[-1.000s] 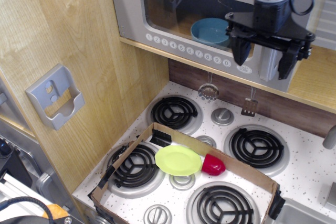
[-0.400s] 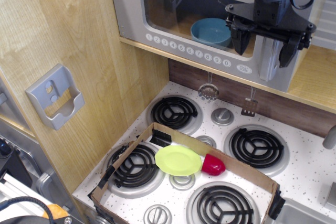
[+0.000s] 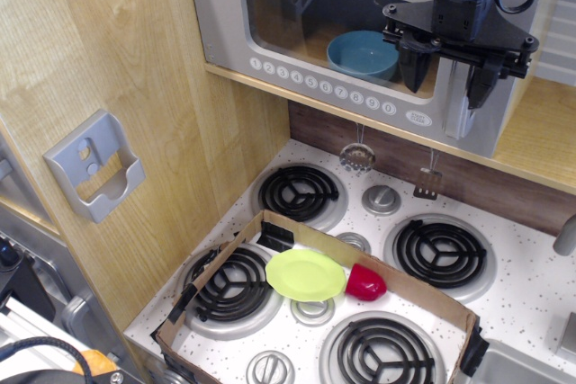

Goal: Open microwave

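Toy kitchen, stove below: hand [image 3: 447, 81] is rising along the microwave [image 3: 360, 33] handle [image 3: 461, 101], fingers wide, straddling it, not yet gripping; door is staying shut.

A white speckled toy stovetop [image 3: 531, 285] carries four black coil burners. A shallow brown cardboard tray [image 3: 225, 258] lies across its near part, holding a lime-green round plate [image 3: 305, 275] with a small red cup [image 3: 365, 282] on its side touching the plate's right edge. A grey plastic wall bracket [image 3: 94, 166] hangs on the light wooden panel [image 3: 135, 51] at left.
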Controlling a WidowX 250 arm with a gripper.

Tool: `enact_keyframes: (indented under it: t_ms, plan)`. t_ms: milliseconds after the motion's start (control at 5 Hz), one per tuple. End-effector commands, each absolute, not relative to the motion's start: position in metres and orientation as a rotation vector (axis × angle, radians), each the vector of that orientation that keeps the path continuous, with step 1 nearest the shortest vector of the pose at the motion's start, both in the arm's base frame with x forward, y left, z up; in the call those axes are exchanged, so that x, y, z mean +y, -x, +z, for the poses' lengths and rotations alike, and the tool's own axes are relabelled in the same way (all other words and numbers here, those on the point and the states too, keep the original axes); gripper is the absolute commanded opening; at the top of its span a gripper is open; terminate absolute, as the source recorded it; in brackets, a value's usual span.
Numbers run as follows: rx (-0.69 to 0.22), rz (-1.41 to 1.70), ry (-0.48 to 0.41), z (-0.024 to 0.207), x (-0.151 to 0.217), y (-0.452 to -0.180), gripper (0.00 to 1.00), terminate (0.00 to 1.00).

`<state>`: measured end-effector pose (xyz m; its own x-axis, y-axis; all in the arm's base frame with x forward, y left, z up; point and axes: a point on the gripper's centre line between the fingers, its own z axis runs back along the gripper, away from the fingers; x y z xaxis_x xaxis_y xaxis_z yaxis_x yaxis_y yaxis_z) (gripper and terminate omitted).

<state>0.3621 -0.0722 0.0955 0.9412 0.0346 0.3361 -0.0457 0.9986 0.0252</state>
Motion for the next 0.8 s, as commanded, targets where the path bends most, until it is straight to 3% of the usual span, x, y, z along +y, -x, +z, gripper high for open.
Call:
enact_keyframes:
  t_ms: [0,600]
  plan:
    - [-0.397,0.08,-0.037,0.12,-0.072,-0.353,0.0,0.0]
    - [-0.314,0.215,-0.079,0.105,-0.06,-0.29,0.0,0.0]
